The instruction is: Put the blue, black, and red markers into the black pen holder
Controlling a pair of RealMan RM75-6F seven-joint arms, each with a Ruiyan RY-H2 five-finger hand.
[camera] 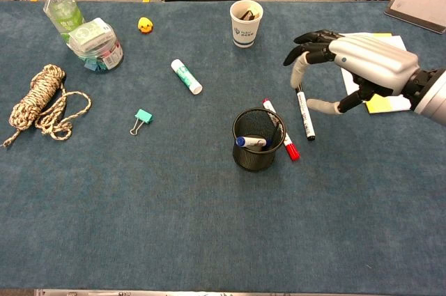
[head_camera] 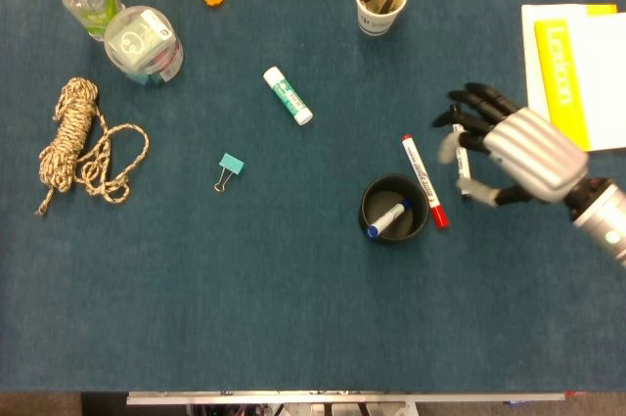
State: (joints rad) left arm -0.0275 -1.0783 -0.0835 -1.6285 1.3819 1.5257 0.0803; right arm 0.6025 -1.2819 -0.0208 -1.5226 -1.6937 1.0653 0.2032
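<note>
Above the black marker (camera: 304, 111), the right hand (camera: 352, 66) hovers with fingers spread and curved, holding nothing; the left hand is not in either view. One black marker lies flat on the table (camera: 209, 226) beneath the fingers, cap toward the far edge. One red marker (camera: 281, 129) lies just beside it, its red cap end close against the black pen holder (camera: 258, 141). This holder is a round mesh cup, and it contains one blue marker (camera: 251, 142) leaning across the inside, blue cap to the left.

Farther back stands one white paper cup (camera: 246, 23) with small objects inside that cannot be identified. One white glue stick (camera: 186, 76) with green print lies to the left, then one teal binder clip (camera: 142, 118).

At the far left: one coiled, braided rope (camera: 40, 104), one clear round tub (camera: 96, 42) with mixed contents, one clear plastic bottle (camera: 60, 9), and one small yellow duck (camera: 145, 26). Yellow and white paper (head_camera: 577, 73) lies at the right edge.
</note>
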